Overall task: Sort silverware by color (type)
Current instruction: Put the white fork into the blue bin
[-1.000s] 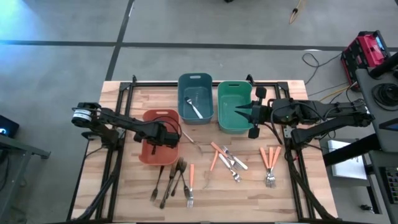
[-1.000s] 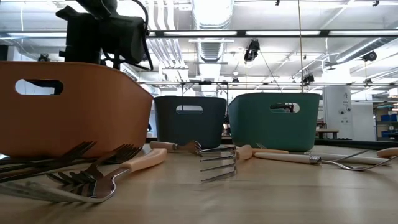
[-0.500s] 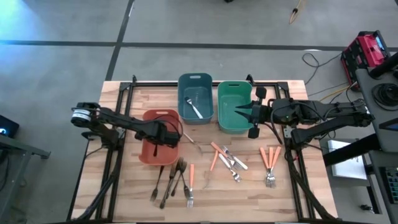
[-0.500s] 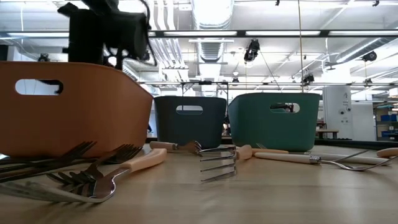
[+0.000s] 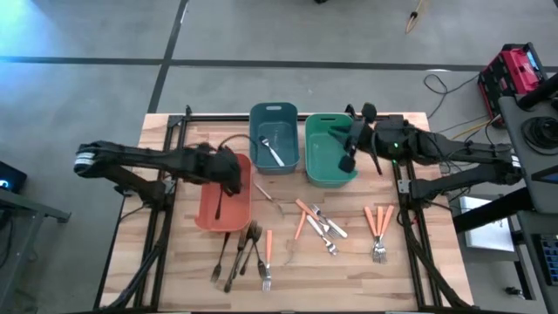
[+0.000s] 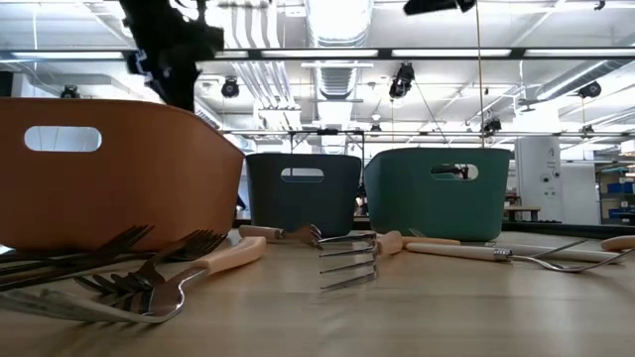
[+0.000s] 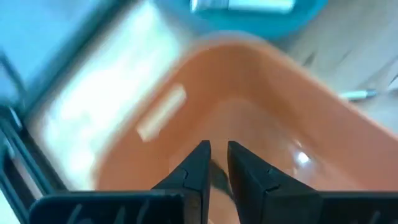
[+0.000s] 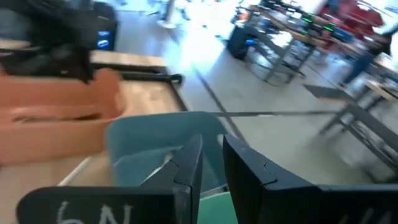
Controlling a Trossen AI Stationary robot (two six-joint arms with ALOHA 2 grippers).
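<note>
My left gripper [image 5: 234,183] [image 7: 216,149] hangs above the salmon bin [image 5: 209,218], fingers slightly apart with nothing between them. A dark bronze utensil [image 5: 218,205] lies on that bin's floor. My right gripper [image 5: 346,162] [image 8: 209,143] hovers over the green bin [image 5: 324,170], fingers slightly apart and empty. One silver fork [image 5: 274,155] rests in the blue bin [image 5: 261,118]. On the table lie bronze forks [image 5: 240,253], silver pieces [image 5: 324,231] and orange-handled forks [image 5: 378,222].
The three bins stand in the table's far half, salmon at the left, blue and green side by side. Another slim utensil [image 5: 268,197] lies between the salmon bin and the loose pile. Orange-handled pieces [image 5: 268,249] [image 5: 301,218] lie toward the near edge.
My left gripper has risen out of the salmon bin and rolled about its own axis; the dark utensil now shows on the bin's floor where it stood. My right gripper has swung toward the table's far edge, coming over the green bin.
</note>
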